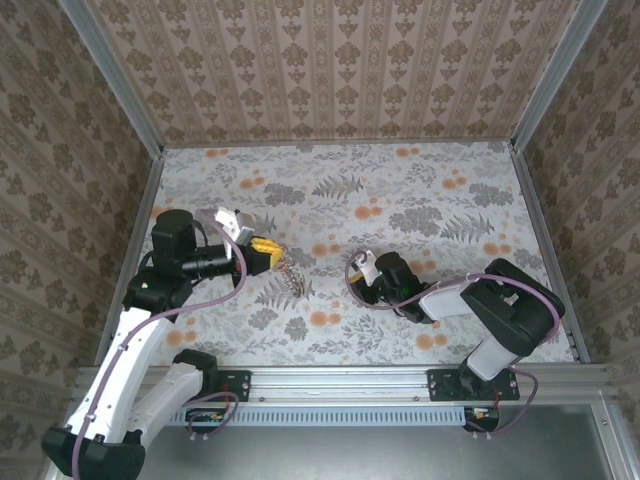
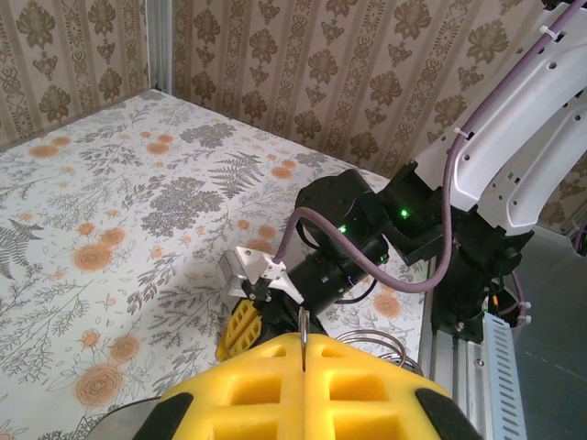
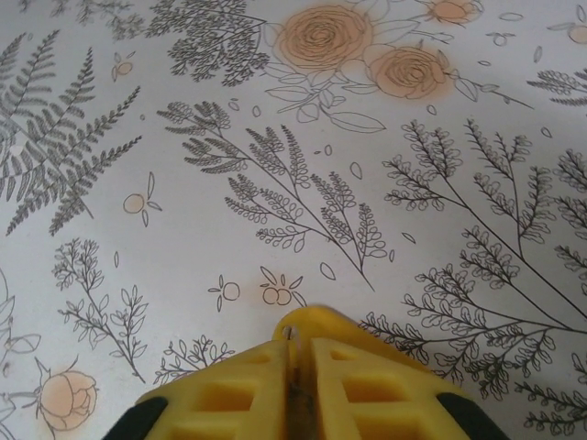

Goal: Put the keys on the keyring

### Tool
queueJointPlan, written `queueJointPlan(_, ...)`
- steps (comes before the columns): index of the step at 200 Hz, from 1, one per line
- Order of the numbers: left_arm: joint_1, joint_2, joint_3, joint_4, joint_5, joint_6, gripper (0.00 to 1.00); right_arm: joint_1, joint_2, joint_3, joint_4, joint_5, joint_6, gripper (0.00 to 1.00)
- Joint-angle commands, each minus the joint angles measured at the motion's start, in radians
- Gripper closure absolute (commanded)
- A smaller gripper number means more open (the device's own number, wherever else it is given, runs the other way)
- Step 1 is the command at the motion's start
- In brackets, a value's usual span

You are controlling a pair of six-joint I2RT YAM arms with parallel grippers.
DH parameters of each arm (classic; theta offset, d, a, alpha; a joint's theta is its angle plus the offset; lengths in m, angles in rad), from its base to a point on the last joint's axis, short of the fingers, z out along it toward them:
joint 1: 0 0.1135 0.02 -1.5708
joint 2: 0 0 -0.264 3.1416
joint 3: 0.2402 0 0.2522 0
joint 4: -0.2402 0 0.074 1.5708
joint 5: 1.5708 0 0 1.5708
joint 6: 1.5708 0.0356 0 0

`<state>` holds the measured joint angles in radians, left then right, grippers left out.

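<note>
Table surface (image 1: 330,200): a white ground is recorded, printed with grey ferns and leaf sprays and with orange roses.

Walls (image 1: 330,60): beige-brown paper is noted, a darker damask motif being set in vertical stripes.

Frame posts (image 1: 110,70) and the rail (image 1: 340,385) along the table's near edge: bare silver metal is observed.

Left arm (image 1: 130,350) and right arm (image 1: 455,300): white shells with black joints are recorded. Purple cables (image 1: 200,300) are seen on both. Green lights (image 2: 404,213) are noted on the right arm.

Left gripper (image 2: 303,353) and right gripper (image 3: 295,353): bright yellow fingers are found on both, with black at their bases.
</note>
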<state>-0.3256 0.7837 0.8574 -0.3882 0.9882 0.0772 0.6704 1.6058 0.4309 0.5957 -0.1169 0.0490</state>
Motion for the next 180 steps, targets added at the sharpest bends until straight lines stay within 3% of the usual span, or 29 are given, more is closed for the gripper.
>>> queueJointPlan(1, 0.008, -0.016, -0.002, 0.045, 0.033, -0.018, 1.00, 0.008, -0.008, 0.009, -0.040, -0.017, -0.011, 0.92)
queueJointPlan(25, 0.008, -0.015, -0.001, 0.046, 0.031, -0.019, 1.00, 0.014, -0.106, 0.007, -0.115, -0.016, -0.013, 1.00)
queueJointPlan(46, 0.009, -0.016, 0.000, 0.045, 0.030, -0.019, 1.00, 0.018, -0.232, 0.026, -0.238, -0.004, -0.009, 1.00)
queueJointPlan(77, 0.008, -0.023, 0.005, 0.044, 0.030, -0.019, 1.00, 0.046, -0.323, 0.240, -0.734, 0.110, -0.003, 1.00)
queueJointPlan(98, 0.009, -0.033, 0.002, 0.050, 0.036, -0.025, 1.00, 0.052, -0.294, 0.425, -1.020, 0.085, 0.010, 1.00)
queueJointPlan(124, 0.010, -0.056, 0.001, 0.049, 0.032, -0.025, 1.00, 0.055, -0.124, 0.704, -1.422, 0.101, 0.043, 1.00)
queueJointPlan(180, 0.014, -0.114, -0.007, 0.077, 0.042, -0.049, 1.00, 0.069, 0.110, 0.947, -1.793, 0.015, -0.013, 1.00)
